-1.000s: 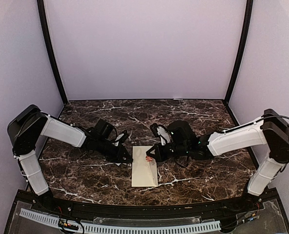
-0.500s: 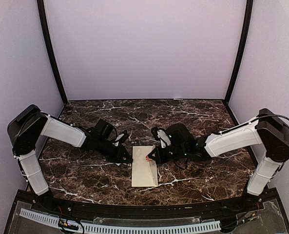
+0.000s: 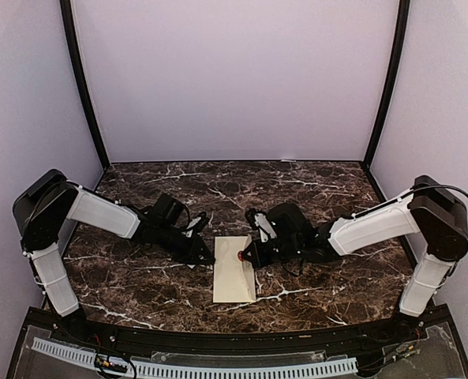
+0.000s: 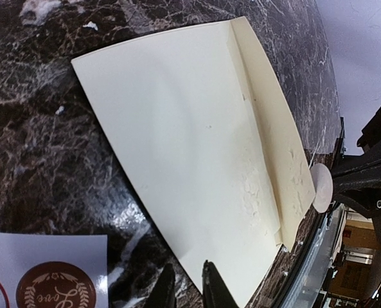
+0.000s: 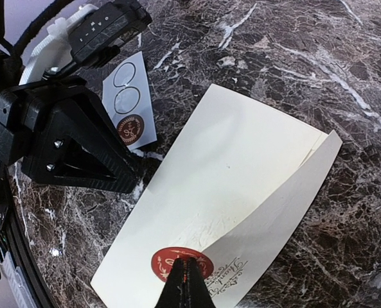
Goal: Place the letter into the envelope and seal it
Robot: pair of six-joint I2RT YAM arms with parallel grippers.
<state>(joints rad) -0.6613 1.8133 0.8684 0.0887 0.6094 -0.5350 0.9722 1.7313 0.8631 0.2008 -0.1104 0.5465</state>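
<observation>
Envelope: a plain cream envelope (image 3: 234,272) lies flat on the dark marble tabletop (image 3: 139,276), toward 6 o'clock from the tabletop's middle, long side running from 12 to 6.
Flap: the flap (image 5: 274,205) stands partly raised along one long side of the envelope. It carries a line of dark script beside the seal.
Seal: a round red seal (image 5: 182,264) sits on the flap's edge, near the envelope's 1 o'clock corner in the top view.
My right pincer: the right pincer (image 3: 245,255) comes in from 3 o'clock. Its fingers are pressed together with no gap, and their tips rest on the red seal.
My left pincer: the left pincer (image 3: 208,258) is low at the envelope's 11 o'clock corner. Its fingers (image 4: 209,289) stand a narrow slit apart at the envelope's edge, and I cannot tell whether they pinch it.
Sticker sheet: a white sticker sheet (image 5: 131,102) with one brown round sticker and empty rings lies just beside the envelope, at my left pincer.
Letter: not in sight in any view, and I cannot tell whether it is inside the envelope.
Changed since a second ago: my right wrist and forearm have slid a little toward 9 o'clock and sunk lower, while the tips stay on the seal.
Unchanged: my left arm and the envelope lie as they did.
</observation>
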